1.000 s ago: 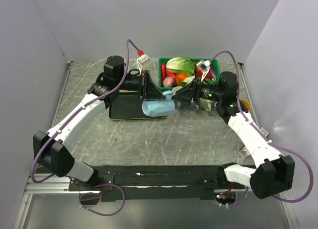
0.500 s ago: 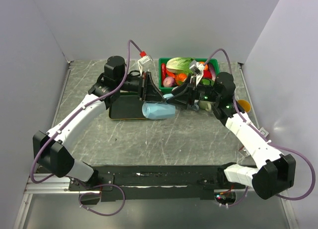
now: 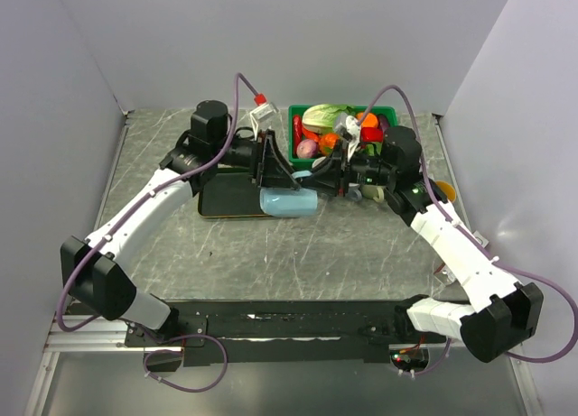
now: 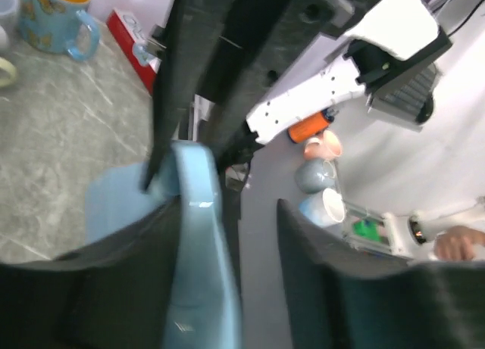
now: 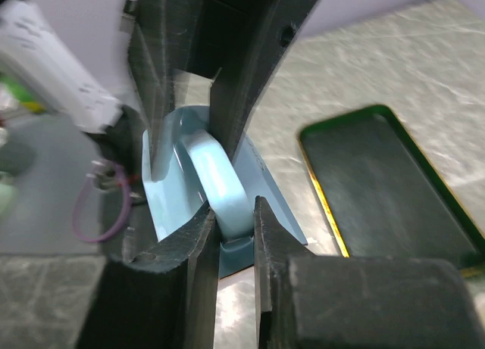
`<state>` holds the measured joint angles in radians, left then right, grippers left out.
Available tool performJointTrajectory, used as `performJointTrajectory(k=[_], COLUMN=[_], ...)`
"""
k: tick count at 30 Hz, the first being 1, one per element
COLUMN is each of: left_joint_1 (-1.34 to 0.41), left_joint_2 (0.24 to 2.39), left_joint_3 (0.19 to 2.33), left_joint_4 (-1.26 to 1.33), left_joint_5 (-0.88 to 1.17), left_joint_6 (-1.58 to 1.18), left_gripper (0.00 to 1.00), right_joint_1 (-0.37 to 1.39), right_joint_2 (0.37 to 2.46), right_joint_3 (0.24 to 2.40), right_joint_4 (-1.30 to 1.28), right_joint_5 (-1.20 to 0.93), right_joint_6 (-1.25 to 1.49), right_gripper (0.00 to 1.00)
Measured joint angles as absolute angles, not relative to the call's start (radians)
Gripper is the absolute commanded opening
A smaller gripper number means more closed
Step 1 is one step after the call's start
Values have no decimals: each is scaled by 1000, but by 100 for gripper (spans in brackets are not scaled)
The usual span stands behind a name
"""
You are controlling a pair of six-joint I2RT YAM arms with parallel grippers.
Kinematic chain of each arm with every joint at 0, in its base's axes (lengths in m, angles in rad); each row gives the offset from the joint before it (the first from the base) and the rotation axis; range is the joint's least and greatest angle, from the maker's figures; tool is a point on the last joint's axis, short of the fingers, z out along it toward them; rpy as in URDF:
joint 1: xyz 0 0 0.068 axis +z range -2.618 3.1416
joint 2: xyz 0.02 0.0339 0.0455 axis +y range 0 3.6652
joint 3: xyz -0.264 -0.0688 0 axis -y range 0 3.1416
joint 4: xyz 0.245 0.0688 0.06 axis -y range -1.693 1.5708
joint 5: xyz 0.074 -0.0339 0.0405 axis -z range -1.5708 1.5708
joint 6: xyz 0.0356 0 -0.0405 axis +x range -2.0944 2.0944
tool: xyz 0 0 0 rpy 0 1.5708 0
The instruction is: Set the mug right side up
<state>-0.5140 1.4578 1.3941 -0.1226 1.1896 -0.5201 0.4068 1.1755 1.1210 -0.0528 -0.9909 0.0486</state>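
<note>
The light blue mug [image 3: 287, 202] lies on its side high above the table, between my two grippers. My right gripper [image 3: 320, 176] is shut on its curved handle [image 5: 216, 179], which is pinched between both fingers in the right wrist view. My left gripper [image 3: 271, 168] stands open around the mug's handle. In the left wrist view the mug's handle is by the left finger [image 4: 114, 266], with a clear gap to the other finger [image 4: 318, 250]. Which way the mug's mouth faces I cannot tell.
A dark tray [image 3: 230, 198] lies under the left gripper. A green bin [image 3: 292, 120] of vegetables stands behind the mug. Other cups [image 3: 372, 192] sit by the right arm, and an orange-lined blue mug [image 4: 53, 16] shows in the left wrist view.
My right gripper has moved in and shut on the mug's handle. My left gripper has opened off the mug's handle. The mug has dropped slightly and hardly moved sideways.
</note>
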Motion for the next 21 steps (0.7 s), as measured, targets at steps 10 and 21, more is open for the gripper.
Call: performJointTrajectory(k=[10,21], left_joint_1=[-535,-481], left_joint_2=[1465,1396], left_joint_3=[1427,1428], left_joint_4=[-315,-508], left_joint_5=[1018,728], left_joint_6=[-345,-212], left_gripper=[96,96], right_joint_1=[420,456], right_joint_2=[1163,1155], right_joint_3=[1168,1197], right_joint_4=[-358,-715], right_joint_5=[-735,-232], right_joint_6=[-217,-597], right_gripper=[0,0])
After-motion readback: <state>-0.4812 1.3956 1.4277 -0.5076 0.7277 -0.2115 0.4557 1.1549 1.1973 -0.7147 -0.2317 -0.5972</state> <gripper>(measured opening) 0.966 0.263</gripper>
